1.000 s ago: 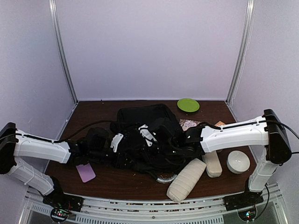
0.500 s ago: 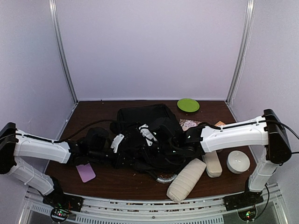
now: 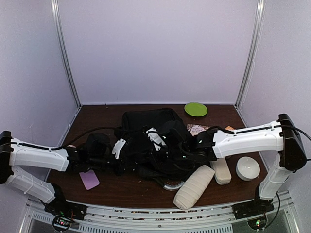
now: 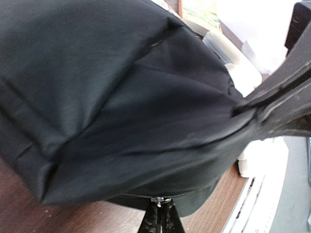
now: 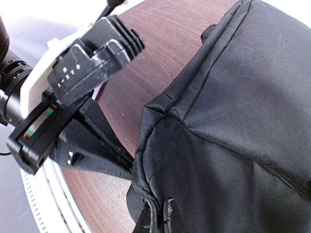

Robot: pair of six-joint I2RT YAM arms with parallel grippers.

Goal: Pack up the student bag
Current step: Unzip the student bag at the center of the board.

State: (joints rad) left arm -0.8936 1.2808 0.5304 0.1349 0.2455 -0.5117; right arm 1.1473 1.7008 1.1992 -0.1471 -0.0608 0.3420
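Note:
The student bag is a large black fabric backpack lying in the middle of the brown table. It fills the left wrist view and the right wrist view. My left gripper is at the bag's left front edge, shut on a small metal zipper pull. My right gripper is at the bag's left front side, shut on a fold of its black fabric. The left gripper's black fingers reach the bag's edge in the right wrist view.
A green plate lies at the back right. A purple card lies front left. A beige roll case, a smaller beige case, a white round object and a patterned booklet lie to the right.
My left arm has drawn back to the left and lower, with its gripper still shut on the bag's edge. The bag's left side has shifted slightly. The right arm has barely moved.

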